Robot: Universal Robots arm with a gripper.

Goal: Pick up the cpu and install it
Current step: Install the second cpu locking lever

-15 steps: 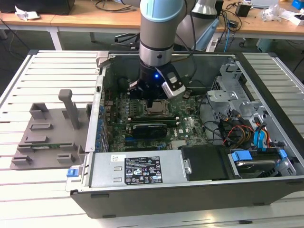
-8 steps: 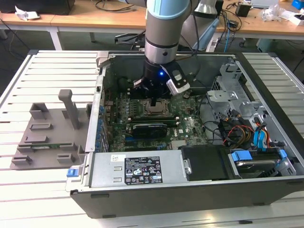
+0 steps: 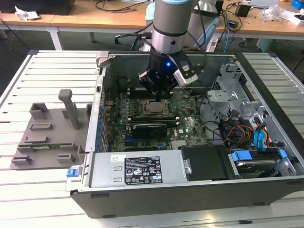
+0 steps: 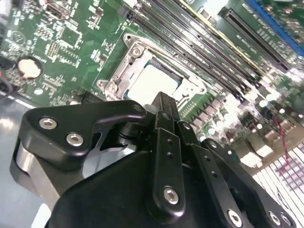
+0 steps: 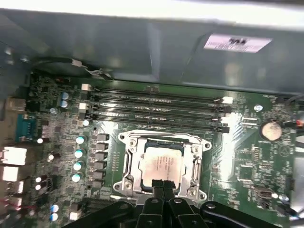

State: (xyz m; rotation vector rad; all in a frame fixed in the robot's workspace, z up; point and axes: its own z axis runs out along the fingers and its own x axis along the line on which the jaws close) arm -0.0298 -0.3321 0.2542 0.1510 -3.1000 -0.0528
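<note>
While our arm reaches down into the open computer case [image 3: 266,190] on the slatted table [image 3: 28,199], we see the gripper [image 3: 159,96] hanging just above the socket frame [image 5: 164,164] on the green motherboard [image 5: 247,161]. In the first wrist view our fingers [image 5: 164,186] are pressed together with no gap between them and nothing caught there; their tips sit over the near edge of the cpu [image 5: 161,164]. That chip lies flat inside the metal socket frame, its silvery top facing up, and we find it in the exterior view [image 3: 154,107] too, directly under the gripper. In the second wrist view the pale chip [image 4: 152,83] sits within the frame just beyond the dark fingertip [image 4: 164,102]. Whether the tips touch the chip we cannot tell. Long memory slots [image 5: 156,107] run beside the socket. On the exterior view's left, a grey plastic tray [image 3: 47,137] with upright posts rests on the table beside the case.
</note>
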